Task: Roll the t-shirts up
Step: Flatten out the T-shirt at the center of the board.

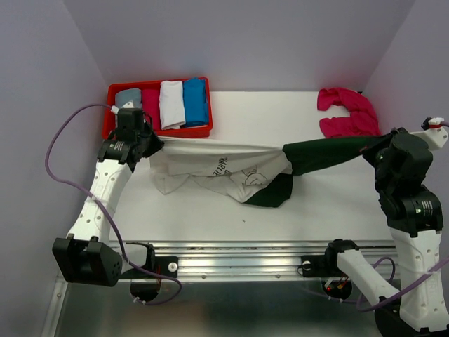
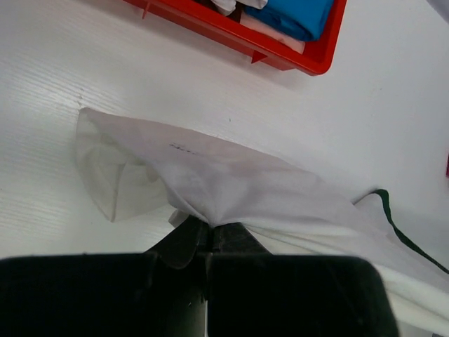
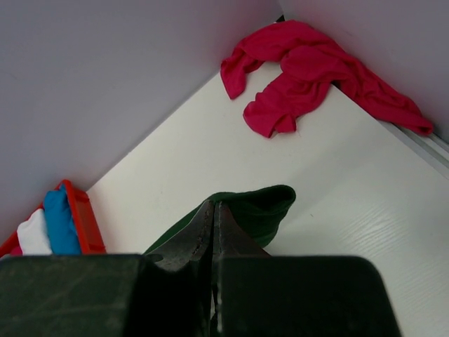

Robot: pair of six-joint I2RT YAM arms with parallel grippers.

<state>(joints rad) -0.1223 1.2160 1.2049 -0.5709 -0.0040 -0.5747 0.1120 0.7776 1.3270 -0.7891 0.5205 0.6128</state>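
**Cream t-shirt pinched at both ends, strung across the surface**

I am holding the cream t-shirt [image 1: 210,163] [image 2: 231,175] with both arms at once. The left fingers [image 1: 156,144] [image 2: 208,230] are closing tight on a fold of its pale cloth, just in front of the red tray [image 1: 189,131] [image 2: 280,56]. From the left wrist camera I am seeing the fabric bunching right at the fingertips and fanning out over the white surface [image 1: 316,203].

The right fingers [image 1: 367,150] [image 3: 213,214] are also pressing shut, gripping one dark green sleeve [image 1: 323,153] [image 3: 261,205] over at the right side. That sleeve is pulling out in a long, taut band towards the right arm.

Between the two grips the shirt is running left to right across the middle of the surface. Its upper edge is stretching fairly straight, while its lower part is sagging and lying crumpled, with the small dark chest print [image 1: 255,177] showing. The other green sleeve [image 1: 272,193] is lying folded under that low edge.

A pink t-shirt [image 1: 347,112] [image 3: 309,70] is lying in a loose heap in the far right corner, well apart from both arms. In the tray, four rolled pieces are sitting side by side: grey [image 1: 128,97], pink [image 1: 151,104], white [image 1: 171,104] and blue [image 1: 196,100].
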